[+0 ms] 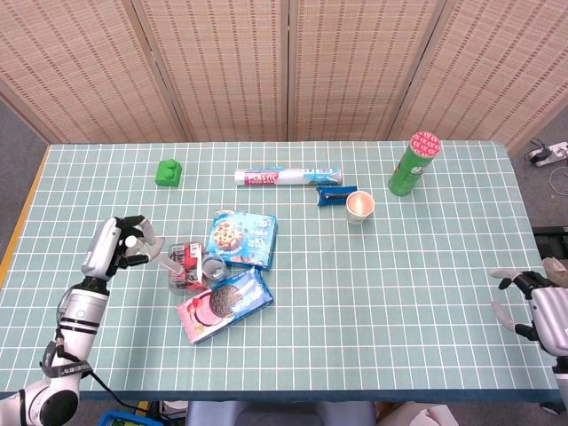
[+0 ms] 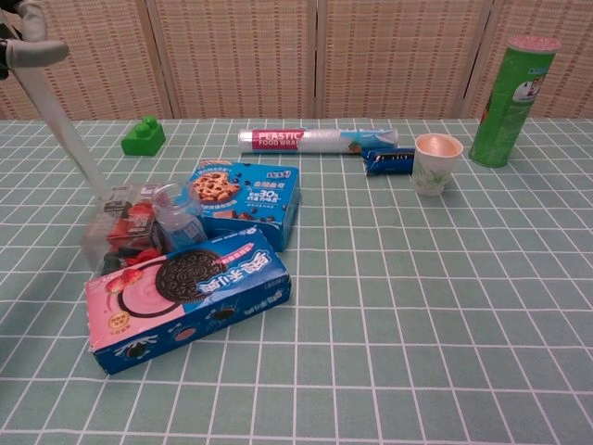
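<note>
Your left hand [image 1: 114, 250] grips a clear plastic tube [image 2: 57, 128], fingers curled round its upper end, over the left side of the green gridded counter [image 1: 426, 266]. The tube's long axis slants down and to the right from the hand, toward the middle of the counter, and its lower tip sits at the top edge of the small clear plastic box of red and dark sweets [image 2: 119, 234]; whether it touches the box I cannot tell. So what the tube points at lies right of your fingers and lower.

A short clear jar [image 2: 176, 212] stands just beside that box on its right. The blue chocolate-chip cookie box [image 2: 248, 199] lies behind the jar, and the blue and pink sandwich-cookie box [image 2: 185, 297] lies in front.

Your right hand [image 1: 543, 312] hovers at the counter's far right edge, fingers spread and holding nothing, well apart from all of this. The left hand is much the nearer one.
</note>
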